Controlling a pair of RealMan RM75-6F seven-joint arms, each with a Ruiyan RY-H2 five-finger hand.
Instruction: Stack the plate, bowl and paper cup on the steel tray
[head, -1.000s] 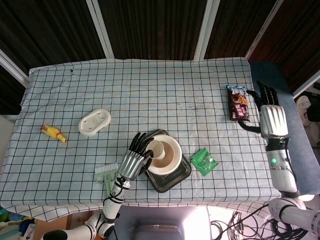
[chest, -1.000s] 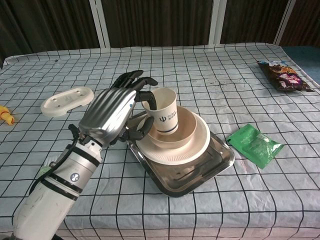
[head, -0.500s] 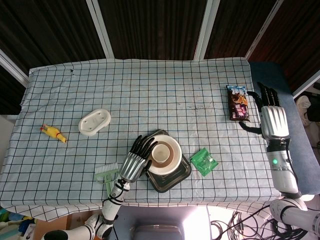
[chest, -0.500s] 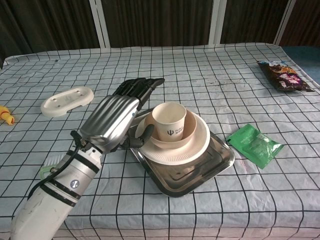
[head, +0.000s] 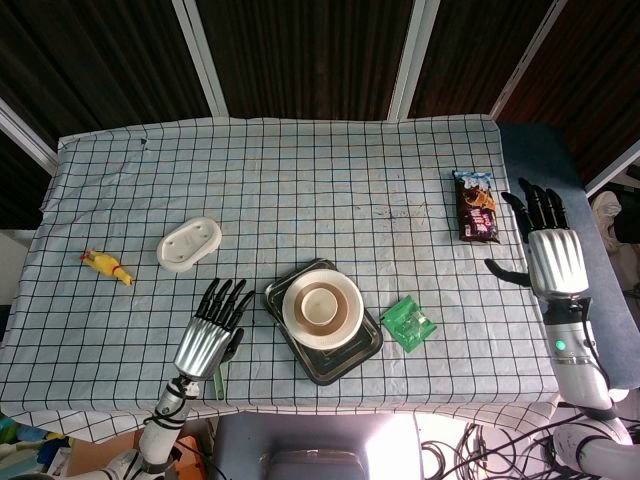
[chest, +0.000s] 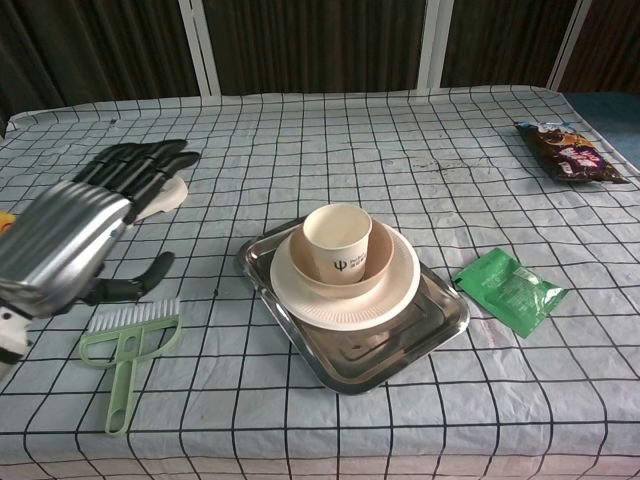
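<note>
Steel tray (chest: 440, 330) carries plate (chest: 400, 290), bowl (chest: 378, 262), paper cup (chest: 338, 240); my left hand (chest: 70, 235) and right hand (head: 553, 256) spread wide, empty.

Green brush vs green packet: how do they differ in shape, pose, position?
The green brush is a pale green, rigid tool with white bristles and a long handle; the green packet is a darker, flat, crinkled foil pouch. The brush lies left of the steel tray, near the left hand; the packet lies right of the tray. Both rest flat on the checked cloth, untouched.
</note>
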